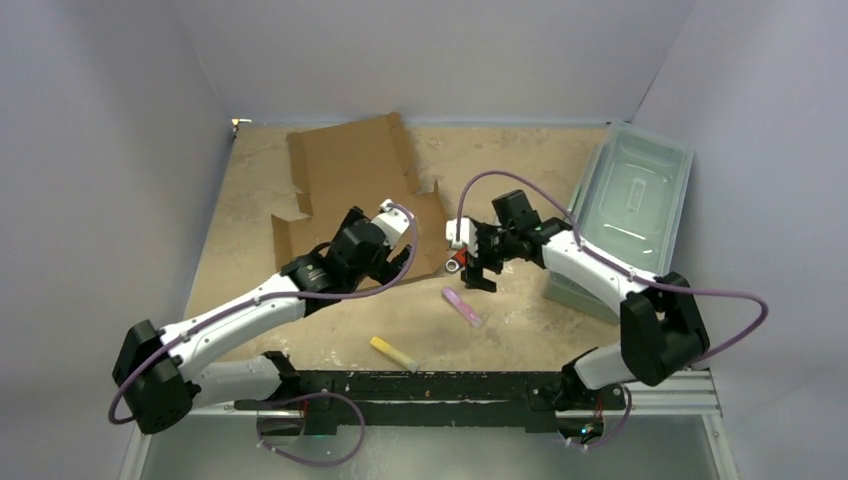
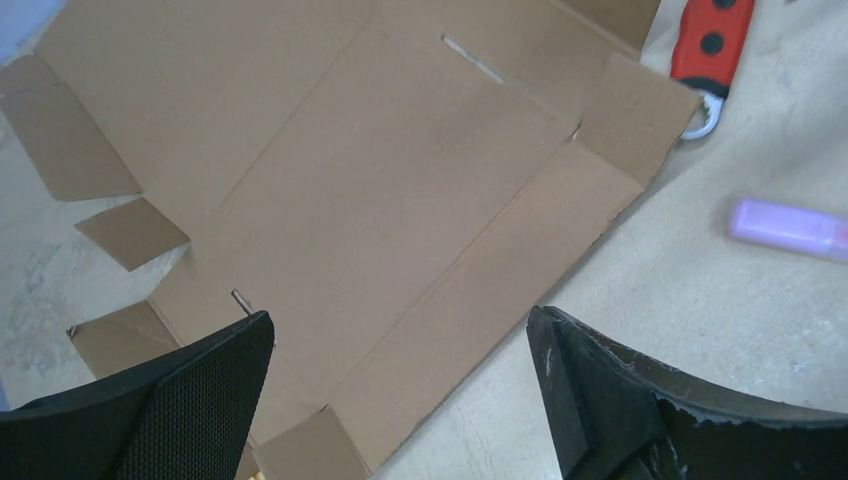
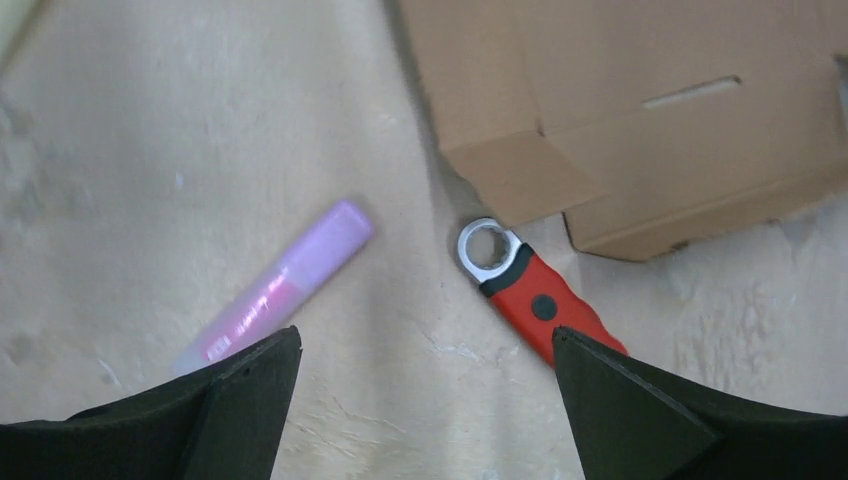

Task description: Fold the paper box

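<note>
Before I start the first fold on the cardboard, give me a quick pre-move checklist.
1. brown cardboard paper box lying flat, flaps spread: ok.
2. left gripper open, empty, above the box: ok.
3. right gripper open, empty: ok.
4. red-handled metal wrench clear of the box: not ok, ring end at a corner flap.
5. purple plastic highlighter clear of the box: ok, lies apart.

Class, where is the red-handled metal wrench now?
Top view: the red-handled wrench lies mid-table at the flat brown cardboard box's right corner, beneath the right gripper.

paper box [image 1: 350,165] part-hidden under left arm [image 1: 250,305], wrench [image 2: 708,40] handle cropped
</note>
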`<state>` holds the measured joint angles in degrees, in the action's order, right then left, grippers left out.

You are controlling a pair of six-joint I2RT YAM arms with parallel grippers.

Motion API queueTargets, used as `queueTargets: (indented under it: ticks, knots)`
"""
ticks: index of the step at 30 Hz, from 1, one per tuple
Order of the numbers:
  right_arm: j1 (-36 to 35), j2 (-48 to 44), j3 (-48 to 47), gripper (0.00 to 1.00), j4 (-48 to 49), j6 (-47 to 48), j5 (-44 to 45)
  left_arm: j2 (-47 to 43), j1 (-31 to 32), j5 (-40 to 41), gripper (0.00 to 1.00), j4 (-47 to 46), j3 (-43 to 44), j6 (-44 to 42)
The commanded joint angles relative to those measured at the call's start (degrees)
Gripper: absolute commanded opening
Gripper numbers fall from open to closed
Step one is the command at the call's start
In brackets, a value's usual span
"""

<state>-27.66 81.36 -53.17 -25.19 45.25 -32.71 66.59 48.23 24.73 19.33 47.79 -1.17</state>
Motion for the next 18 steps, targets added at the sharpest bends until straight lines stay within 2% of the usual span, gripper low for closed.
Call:
queueTargets:
  ticks: [1, 5, 8, 12, 18]
  knots:
    - [-0.81, 2.64, -0.13, 0.99, -4.08, 31.54, -0.38, -9.4, -0.71, -2.27, 0.99, -5.37, -2.21, -1.76]
    - [-0.21, 11.97, -7.5, 0.99, -10.6, 36.89, 0.95, -11.69, -0.77, -1.53, 0.99, -5.8, -3.0, -2.43]
    - [0.36, 15.47, -10.61, 0.98, -7.03, 37.62, 2.7, -11.08, -0.72, -1.12, 0.98, -5.38, -2.73, -2.52]
    - [0.37, 23.74, -18.37, 0.76, -12.41, 35.09, 5.48, -11.44, -0.77, -0.26, 0.96, -5.01, -2.66, -2.52]
    - [0.45, 26.83, -19.36, 0.65, -14.11, 34.07, 6.63, -11.56, -0.83, -0.43, 0.96, -5.29, -2.69, -2.7]
